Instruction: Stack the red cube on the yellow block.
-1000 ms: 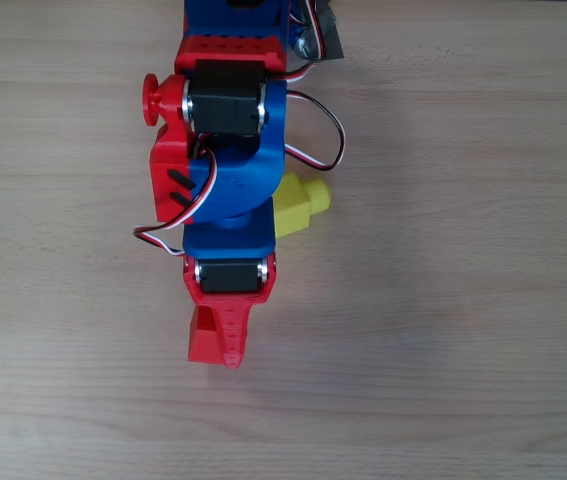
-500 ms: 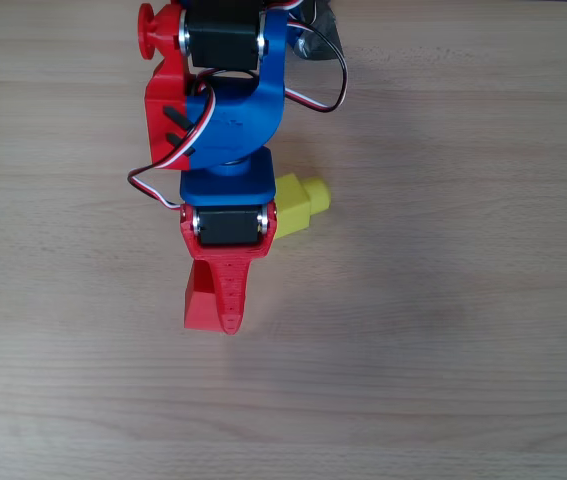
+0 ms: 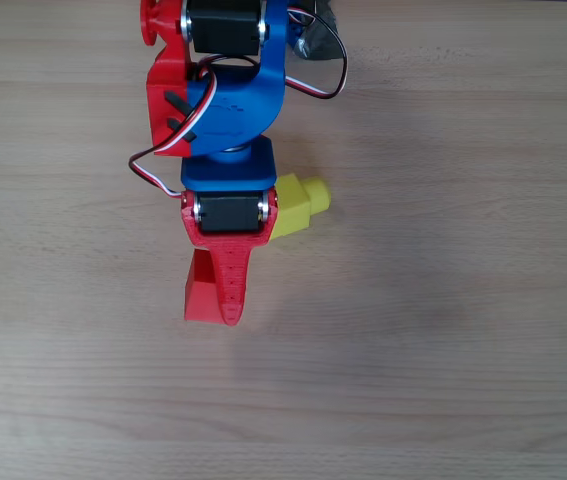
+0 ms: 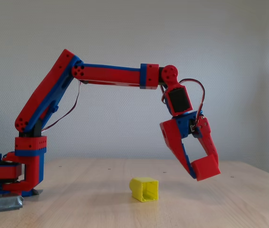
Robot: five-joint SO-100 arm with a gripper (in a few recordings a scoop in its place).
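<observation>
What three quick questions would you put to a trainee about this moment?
1. True or false: the cube rests on the table.
2. In the fixed view, how does the block lie? A: upright on its stud. B: on its side on the table, hollow end towards the camera. C: clamped in the end effector.
3. Fill in: in the overhead view, the block's stud points to the picture's ____.

Key: 1 false, the end effector holds the cube off the table, up and to the right of the block in the fixed view. 2 B. 3 right.
</observation>
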